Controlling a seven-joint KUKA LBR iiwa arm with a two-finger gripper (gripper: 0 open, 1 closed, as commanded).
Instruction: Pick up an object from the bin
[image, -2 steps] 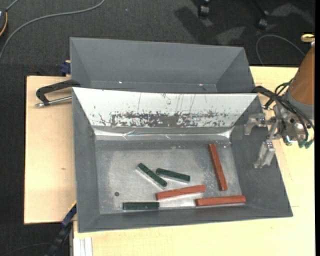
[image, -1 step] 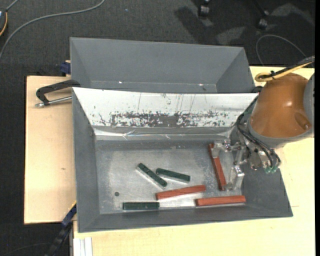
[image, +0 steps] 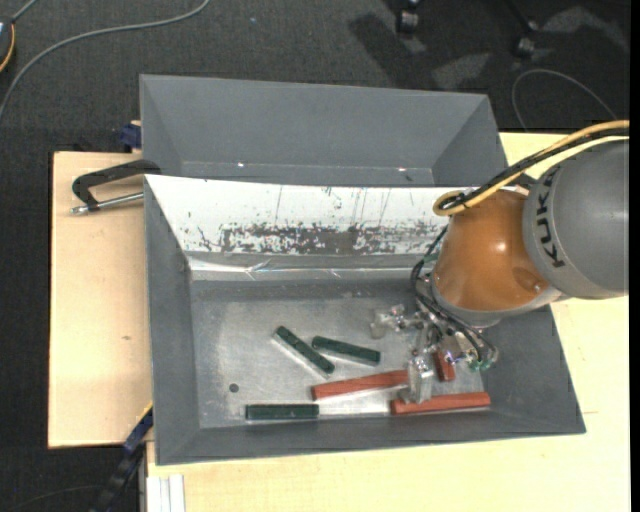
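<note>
We record a grey metal bin (image: 170, 330) with a scuffed floor. Toward its left we note a small dark spot (image: 233, 389) on the floor, apart from everything else. Along the near wall lies a dark green bar (image: 282, 411), flat and roughly parallel to that wall. Further in, a second dark green bar (image: 305, 350) lies slanted, its lower end just beside a third dark green bar (image: 346, 351), which lies nearly level. Right of the first green bar, a red bar (image: 360, 386) lies flat, rising slightly toward its right end. The gripper (image: 420, 382) stands low over the floor at that end, between this bar and a second red bar (image: 445, 402) lying along the near wall in the bin's right part. Whether either red bar is touched or held we cannot tell, nor whether the gripper is open or closed. Above it sit the orange wrist cover (image: 485, 260) and the grey arm (image: 590, 230).
</note>
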